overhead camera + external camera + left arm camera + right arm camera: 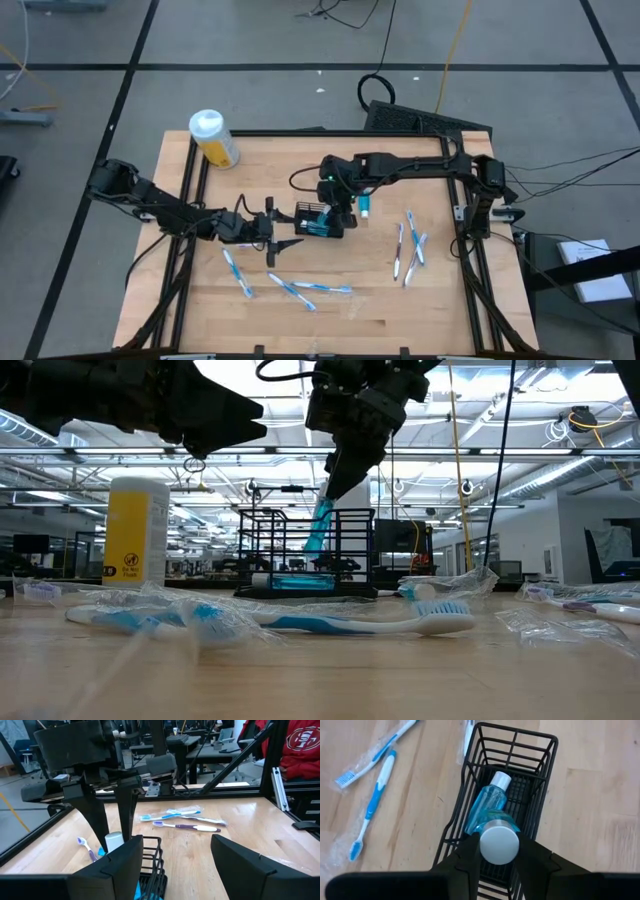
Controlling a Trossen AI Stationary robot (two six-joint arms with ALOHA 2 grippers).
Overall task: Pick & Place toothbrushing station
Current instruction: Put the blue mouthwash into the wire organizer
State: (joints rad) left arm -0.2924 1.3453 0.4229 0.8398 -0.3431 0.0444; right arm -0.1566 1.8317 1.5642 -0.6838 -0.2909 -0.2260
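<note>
Over the basket (506, 785) — right gripper (499, 851) clamps tube (498, 837) tilted, cap-up.

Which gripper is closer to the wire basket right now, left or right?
Right. The right gripper hangs directly above the basket, shut on a teal bottle with its lower end inside. The left gripper sits open just beside the basket, above the table.

Black wire basket (507, 780), grid-patterned. Inside, 1 clear teal-blue bottle (485, 802) with white cap; another teal bottle (499, 835), white-capped, between dark fingers (470, 860). Toothbrushes (372, 795) white and blue; others purple and white. Yellow bottle (214, 138), white lid. Table (350, 310) pale wood, black-framed.
</note>
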